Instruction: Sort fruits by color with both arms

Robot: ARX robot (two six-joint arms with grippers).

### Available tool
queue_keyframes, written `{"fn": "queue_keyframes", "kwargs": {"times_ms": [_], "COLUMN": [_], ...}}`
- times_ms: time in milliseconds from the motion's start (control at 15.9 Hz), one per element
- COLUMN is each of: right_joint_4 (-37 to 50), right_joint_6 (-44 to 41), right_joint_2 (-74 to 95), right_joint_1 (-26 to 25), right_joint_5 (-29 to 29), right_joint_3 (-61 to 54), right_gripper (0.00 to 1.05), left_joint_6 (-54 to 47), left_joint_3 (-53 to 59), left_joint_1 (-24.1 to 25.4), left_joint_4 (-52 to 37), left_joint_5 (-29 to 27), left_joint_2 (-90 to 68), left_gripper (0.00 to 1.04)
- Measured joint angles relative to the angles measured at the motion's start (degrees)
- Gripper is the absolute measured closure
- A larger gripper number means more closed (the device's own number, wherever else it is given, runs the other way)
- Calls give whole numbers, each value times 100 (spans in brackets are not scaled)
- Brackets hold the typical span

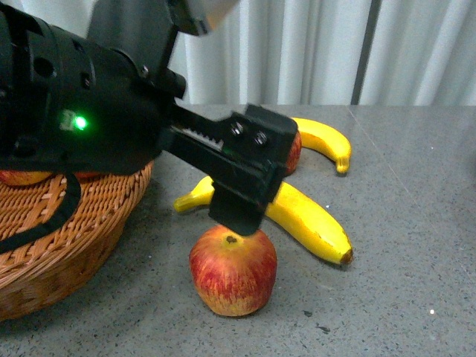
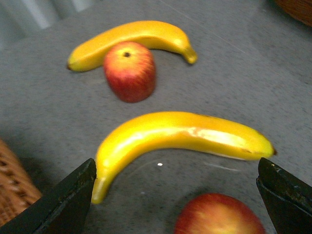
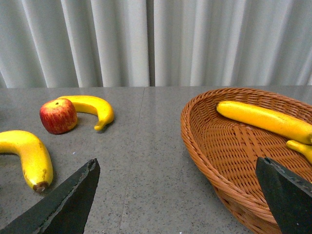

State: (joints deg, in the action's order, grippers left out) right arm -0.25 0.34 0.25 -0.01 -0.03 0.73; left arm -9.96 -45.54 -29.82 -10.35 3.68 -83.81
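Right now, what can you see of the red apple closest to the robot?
The near apple is round, red with yellow streaks, smooth and a bit shiny, with a yellowish dimple and dark stem spot on top. It stands upright on the grey speckled table, apart from the wicker basket and the banana behind it. The left gripper hangs open just over it; contact cannot be told.

No readable text — none anywhere.
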Motion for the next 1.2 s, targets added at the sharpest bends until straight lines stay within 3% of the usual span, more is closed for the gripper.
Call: {"fn": "queue_keyframes", "kwargs": {"times_ms": [63,252,755,944,1195], "right_joint_4": [0,0,0,2,0], "right_joint_6": [0,0,0,0,0], "right_joint_2": [0,0,0,0,0], "right_joint_1": [0,0,0,0,0], "right_joint_5": [0,0,0,0,0], "right_joint_3": [0,0,0,0,0], "right_gripper": [7,7,7,7,7], "left_joint_6": [-111,-249,-212,-157,81], "left_joint_3": [-87,-26,275,291,219], "left_joint_1": [-234,-295,-356,-332,9], "left_joint_4": [179,216,114,142,136], "left_joint_5": [35,-133,55,166,0], "left_joint_2": [-271,-487,-883,-822,94], "left_gripper": [7,7,8,34,37]}}
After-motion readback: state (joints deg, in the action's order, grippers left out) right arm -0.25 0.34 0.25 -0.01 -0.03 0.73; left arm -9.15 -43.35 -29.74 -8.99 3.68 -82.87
